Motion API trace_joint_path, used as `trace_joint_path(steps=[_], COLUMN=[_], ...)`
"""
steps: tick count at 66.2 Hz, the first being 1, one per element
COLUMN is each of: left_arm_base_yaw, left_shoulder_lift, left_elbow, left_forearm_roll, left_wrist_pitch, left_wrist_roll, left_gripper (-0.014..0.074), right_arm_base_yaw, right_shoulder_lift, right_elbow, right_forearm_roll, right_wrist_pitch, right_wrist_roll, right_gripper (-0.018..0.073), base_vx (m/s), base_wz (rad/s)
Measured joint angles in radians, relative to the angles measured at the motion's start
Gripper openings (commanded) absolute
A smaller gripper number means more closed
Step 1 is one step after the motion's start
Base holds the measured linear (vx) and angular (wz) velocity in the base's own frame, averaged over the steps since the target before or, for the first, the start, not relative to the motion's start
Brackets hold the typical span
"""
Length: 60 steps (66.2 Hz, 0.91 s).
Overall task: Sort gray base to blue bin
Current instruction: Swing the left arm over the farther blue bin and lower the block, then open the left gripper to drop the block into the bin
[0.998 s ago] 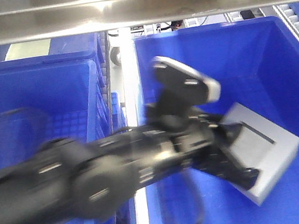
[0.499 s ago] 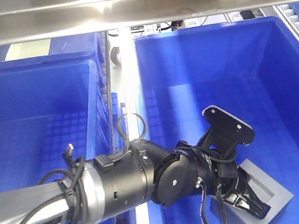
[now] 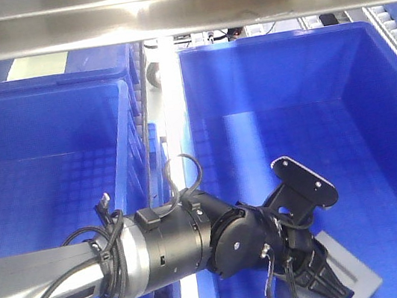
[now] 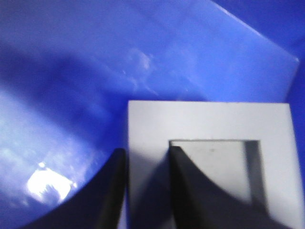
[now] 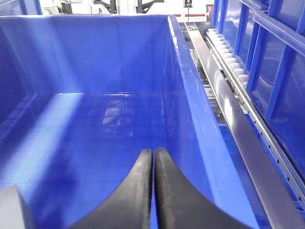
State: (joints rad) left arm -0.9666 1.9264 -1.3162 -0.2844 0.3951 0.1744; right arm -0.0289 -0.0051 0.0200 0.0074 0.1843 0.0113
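1. You have two large crates in the front view: the blue bin (image 3: 371, 91) fills the right half of the frame, and a second blue crate (image 3: 41, 159) fills the left, with a bright metal rail (image 3: 162, 15) across the top.
2. Your left arm (image 3: 161, 249) reaches in from the lower left, over the divide, into the blue bin. A second ago it was blurred and carrying the block high, mid-frame; half a second ago it was lower; now it is sharp and sits at the bottom edge.
3. The gray base (image 3: 351, 280) is now at the lower right of the front view, low on the bin floor, recessed face up. Judged from this, the drop is nearly done; only the release is left.
4. The left gripper (image 4: 145, 186) still pinches one wall of the gray base: one finger outside, one inside the recess.
5. The right gripper (image 5: 153, 191) has its fingers pressed together on nothing, hovering above the bin floor.
6. Writing: white letters on the arm sleeve, lower left of the front view, read only in part, "…PER".
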Motion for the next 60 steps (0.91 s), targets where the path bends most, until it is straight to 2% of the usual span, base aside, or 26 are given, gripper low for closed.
trace_joint_path(steps=[6,11,23,38,51,56,60], left_arm_base_yaw=[0.0,0.0,0.0,-0.001,-0.001,-0.001,-0.001], left_shoulder_lift=[-0.01,-0.03,-0.108,-0.268,-0.427,-0.499,-0.564], left_elbow=[-0.001,-0.002,-0.003,0.054,0.187,0.247,0.296], left_forearm_roll=[0.0,0.0,0.021,0.088,0.11,0.136,0.189], left_wrist_pitch=[0.001,0.006,0.061,0.076,0.084,0.086,0.089], left_wrist_roll=[-0.001,-0.002,-0.014,-0.02,-0.028,-0.059,-0.111], left_gripper=[0.034,0.0287,-0.001,-0.0006,-0.0006,-0.0006,-0.0006], right_arm_base_yaw=[0.0,0.0,0.0,0.0,0.0,0.0,0.0], right_shoulder_lift=[0.0,0.0,0.0,0.0,0.0,0.0,0.0], right_elbow=[0.0,0.0,0.0,0.0,0.0,0.0,0.0], right_forearm_roll=[0.0,0.0,0.0,0.0,0.0,0.0,0.0], right_wrist_pitch=[0.0,0.0,0.0,0.0,0.0,0.0,0.0], right_wrist_roll=[0.0,0.0,0.0,0.0,0.0,0.0,0.0], right_gripper=[-0.0005,-0.0005,-0.0005,-0.0005,-0.0005,-0.0005,-0.0005], base_vx=[0.0,0.0,0.0,0.0,0.0,0.0,0.0], base_wz=[0.0,0.0,0.0,0.0,0.0,0.0,0.0])
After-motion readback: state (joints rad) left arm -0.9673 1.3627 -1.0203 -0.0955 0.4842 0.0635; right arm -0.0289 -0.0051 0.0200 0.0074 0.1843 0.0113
